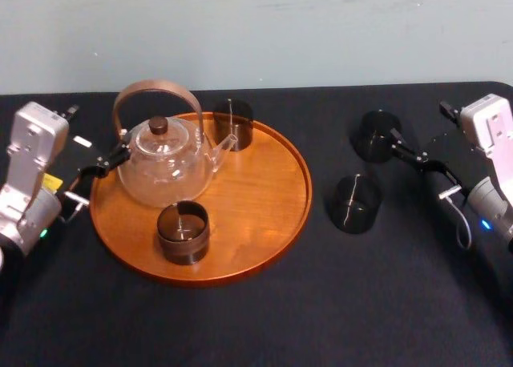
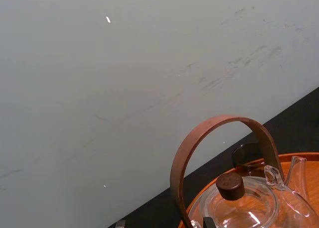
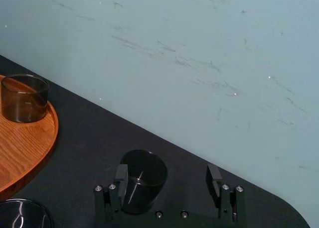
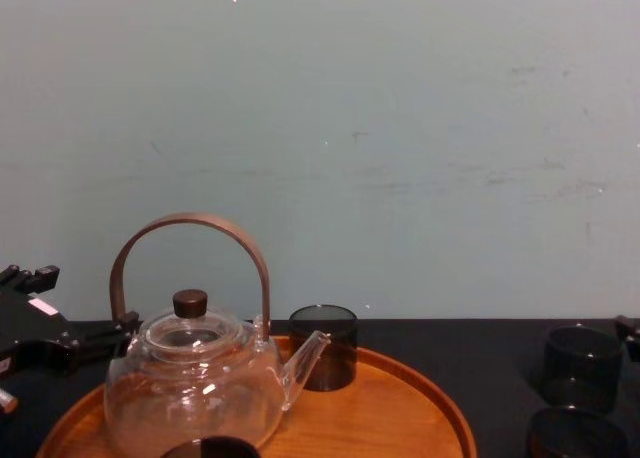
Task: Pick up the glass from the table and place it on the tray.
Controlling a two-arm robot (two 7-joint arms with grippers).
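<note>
At the table's right side: the right gripper (image 3: 168, 171) sits low over the black table (image 1: 264, 319); its jaws are spread wide and hold nothing; one finger (image 3: 122, 175) is just beside the far glass (image 3: 143, 180), and whether it touches I cannot tell; the other finger stands over bare tabletop.
Far glass: a dark smoked tumbler, upright on the table near its back edge; it is right of the tray (image 1: 272, 223) and apart from it; it stands off-centre before the open jaws, not squarely between them.
Near glass (image 1: 356, 204): the same kind, upright on the table; it is closer to the front edge than the far glass and nearer the tray's right rim, though apart from it; nothing touches it.
At the tray's left rim: the left gripper (image 1: 103, 165) hangs beside the teapot (image 1: 164, 171), at the foot of its bent wooden handle; its fingertips (image 2: 207, 221) stand apart and grip nothing; whether they touch the handle cannot be told.
Tray: round, orange-brown wood, left of the table's centre; it carries the clear glass teapot on its left part; a back glass (image 1: 232, 123) stands upright by the far rim, next to the spout; a front glass (image 1: 183, 232) stands upright by the near rim.
Writing: a yellow label (image 1: 52, 181) on the left arm; its print is too small to read.
</note>
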